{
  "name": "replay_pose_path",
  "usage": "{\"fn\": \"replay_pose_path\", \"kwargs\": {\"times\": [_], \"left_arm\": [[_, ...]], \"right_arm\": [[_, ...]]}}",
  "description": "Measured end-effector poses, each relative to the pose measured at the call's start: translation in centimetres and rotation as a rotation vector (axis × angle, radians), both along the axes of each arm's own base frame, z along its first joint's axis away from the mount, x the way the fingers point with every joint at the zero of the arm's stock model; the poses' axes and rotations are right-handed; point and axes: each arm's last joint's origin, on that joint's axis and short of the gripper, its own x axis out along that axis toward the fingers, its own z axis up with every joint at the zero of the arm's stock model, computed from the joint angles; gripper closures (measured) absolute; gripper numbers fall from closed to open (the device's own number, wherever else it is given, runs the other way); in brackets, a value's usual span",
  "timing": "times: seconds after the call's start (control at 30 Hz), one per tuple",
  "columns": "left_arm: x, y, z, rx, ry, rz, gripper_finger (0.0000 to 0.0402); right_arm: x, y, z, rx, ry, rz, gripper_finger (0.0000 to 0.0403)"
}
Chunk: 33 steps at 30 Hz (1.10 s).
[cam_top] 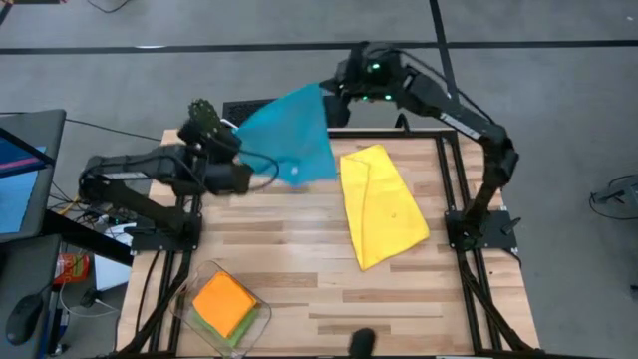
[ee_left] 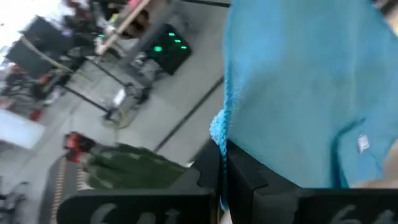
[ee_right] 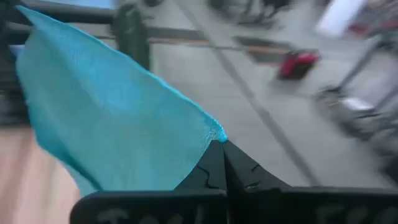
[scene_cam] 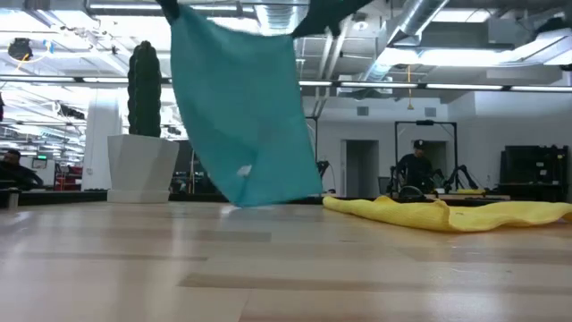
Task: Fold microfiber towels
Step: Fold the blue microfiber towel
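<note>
The left hand (ee_left: 222,186) is clamped tight on one top corner of the light blue towel (cam_top: 291,135), and the right hand (ee_right: 222,163) pinches the opposite top corner just as firmly; between them the cloth hangs spread in the air over the far left part of the table (cam_top: 299,259), its lower edge close to the wood in the low view, though whether it touches cannot be told. The left hand sits at the far left, beside the cactus (scene_cam: 145,76) in its white pot; the right hand is at the far edge near the middle. The towel looks light, soft and floppy, draping in loose folds and drooping wherever it is not held, so it is likely to keep no shape of its own and is best gripped at corners or along an edge, with the table used to flatten it. To the right, the yellow towel (cam_top: 379,204) lies rumpled on the table, close beside the hanging cloth. At the near left a clear container (cam_top: 189,299) holds the orange towel (cam_top: 223,302), folded square, on top of a green towel (cam_top: 239,332) whose edge shows beneath it.
</note>
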Motion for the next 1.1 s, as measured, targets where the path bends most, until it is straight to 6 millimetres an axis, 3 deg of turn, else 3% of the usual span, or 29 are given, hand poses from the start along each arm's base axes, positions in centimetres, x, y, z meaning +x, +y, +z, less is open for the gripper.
{"fn": "replay_pose_path", "kwargs": {"times": [0.13, 0.27, 0.47, 0.6, 0.73, 0.93, 1.1], "left_arm": [[0.3, 2.4, 1.1, 0.035, 0.069, -0.025, 0.0401], [1.6, 4.2, 2.4, 0.098, 0.166, -0.153, 0.0401], [2.9, 4.0, 2.8, -0.03, 0.04, -0.426, 0.0401], [2.7, 3.8, 2.3, -0.088, 0.114, -0.523, 0.0401], [2.0, 5.0, 1.9, -0.07, 0.227, -0.467, 0.0401], [0.7, 8.9, 1.4, -0.062, 0.302, -0.316, 0.0401], [0.3, 11.5, 1.8, 0.01, 0.291, -0.253, 0.0401]], "right_arm": [[-2.1, 1.0, 2.4, -0.083, -0.03, -0.088, 0.0397], [-3.1, 2.2, 3.4, -0.07, -0.037, -0.098, 0.0397], [-4.3, 5.0, 3.6, -0.011, 0.054, -0.037, 0.0397], [-4.6, 5.9, 3.7, -0.021, 0.076, -0.047, 0.0397], [-4.4, 5.0, 3.1, -0.016, 0.104, -0.083, 0.0397], [-3.2, 2.7, 0.8, -0.02, 0.111, -0.145, 0.0397], [-3.2, 2.4, 0.9, -0.069, 0.058, -0.208, 0.0397]]}}
